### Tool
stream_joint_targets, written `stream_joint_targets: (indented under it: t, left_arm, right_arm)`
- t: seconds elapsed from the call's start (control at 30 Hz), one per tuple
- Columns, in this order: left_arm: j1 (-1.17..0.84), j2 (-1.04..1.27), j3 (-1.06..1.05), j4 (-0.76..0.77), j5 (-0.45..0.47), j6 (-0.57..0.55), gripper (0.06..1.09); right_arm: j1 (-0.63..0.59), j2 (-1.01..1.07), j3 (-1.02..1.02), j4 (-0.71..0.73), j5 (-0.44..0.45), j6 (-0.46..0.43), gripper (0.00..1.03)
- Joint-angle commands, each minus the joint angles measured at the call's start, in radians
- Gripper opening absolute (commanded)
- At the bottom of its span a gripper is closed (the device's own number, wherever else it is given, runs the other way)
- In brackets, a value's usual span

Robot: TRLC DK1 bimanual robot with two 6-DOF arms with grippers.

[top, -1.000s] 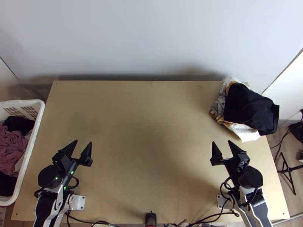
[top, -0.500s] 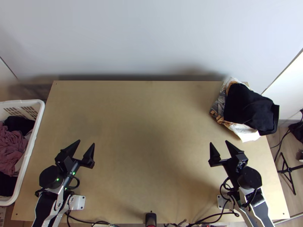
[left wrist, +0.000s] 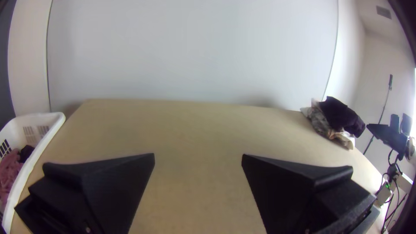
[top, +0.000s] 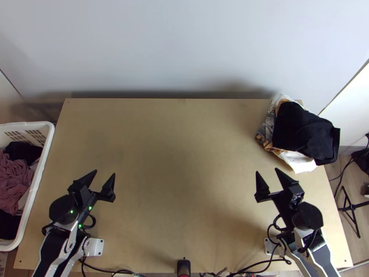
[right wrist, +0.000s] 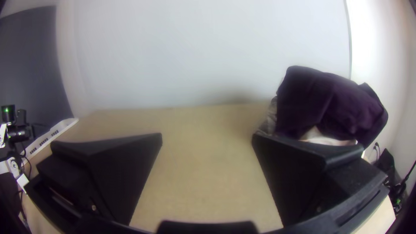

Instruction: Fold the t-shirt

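White plastic basket point(top: 38, 180) off the table's point(top: 184, 152) left edge, bunched pink cloth point(top: 14, 177) and dark cloth inside. Far right corner: stacked garments, black one point(top: 302, 129) on top of patterned and white cloth point(top: 297, 161), pile overhanging the edge. Black stand point(top: 353, 207) on wood floor point(top: 343, 171), right side. Pale wall point(top: 184, 46) behind.

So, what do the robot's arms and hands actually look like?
The left arm and right arm have pale, silvery links with black sections and rounded black joints. Black cables loop alongside, and small green lights glow on the left one. The left hand and right hand are black, each with two broad, wedge-shaped fingers tapering towards the tips.
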Motion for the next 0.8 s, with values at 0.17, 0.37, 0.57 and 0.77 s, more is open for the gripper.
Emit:
stream_joint_targets:
  t: [0.17,0.37,0.57,0.77]
  left_arm:
    - [0.021,0.303,0.357,-0.198,-0.009,-0.055,1.04]
    - [0.073,0.43,0.61,-0.331,0.004,-0.039,1.04]
    - [0.055,0.602,0.86,-0.477,0.01,-0.072,1.04]
    - [0.144,0.758,1.027,-0.538,0.008,-0.152,1.04]
  right_arm:
    - [-0.039,0.381,0.428,-0.133,0.0,-0.035,0.98]
    - [-0.07,0.551,0.703,-0.204,-0.002,-0.02,0.98]
    - [-0.073,0.75,0.93,-0.327,-0.005,-0.034,0.98]
    - [-0.093,0.916,1.091,-0.377,-0.008,-0.005,0.98]
